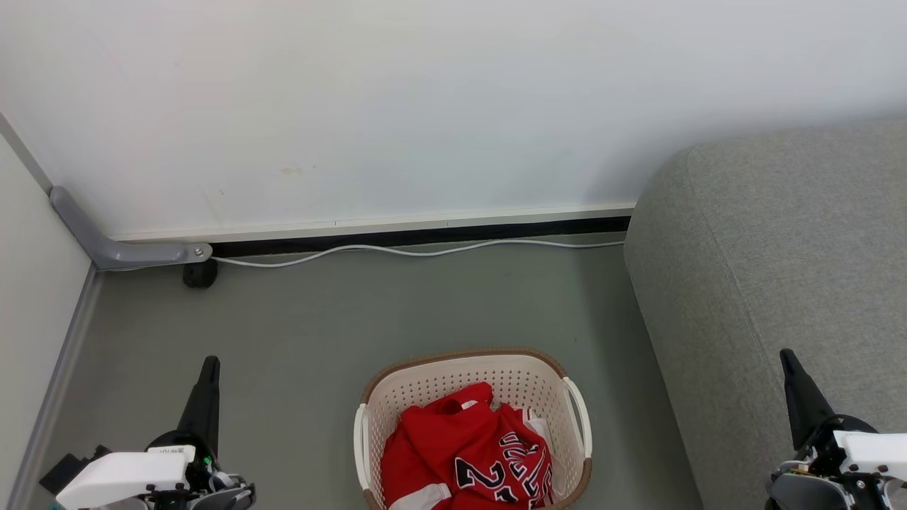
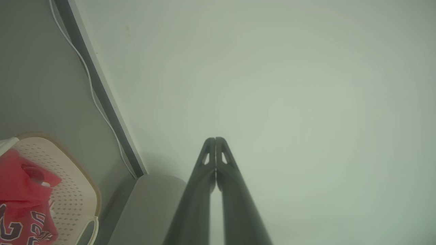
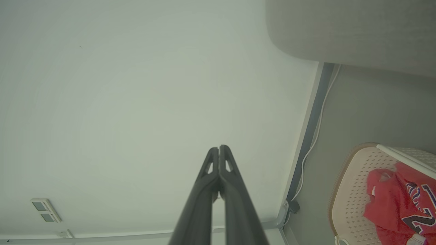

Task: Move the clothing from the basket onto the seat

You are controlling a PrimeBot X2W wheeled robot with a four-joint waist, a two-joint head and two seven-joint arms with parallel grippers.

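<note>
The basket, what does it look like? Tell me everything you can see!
The basket is oval and made of cream plastic, with rows of little holes in its walls, a brown rim and a white handle on each side. It stands upright on the grey floor; the head view cuts off its near end. Crumpled red clothing lies inside it. The grey seat is to its right, not touching it.

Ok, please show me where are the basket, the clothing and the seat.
basket [image 1: 439,382]: head view, on its perforated far wall.
clothing [image 1: 453,439]: head view, on the red jersey fabric.
seat [image 1: 801,269]: head view, on its grey top surface.
</note>
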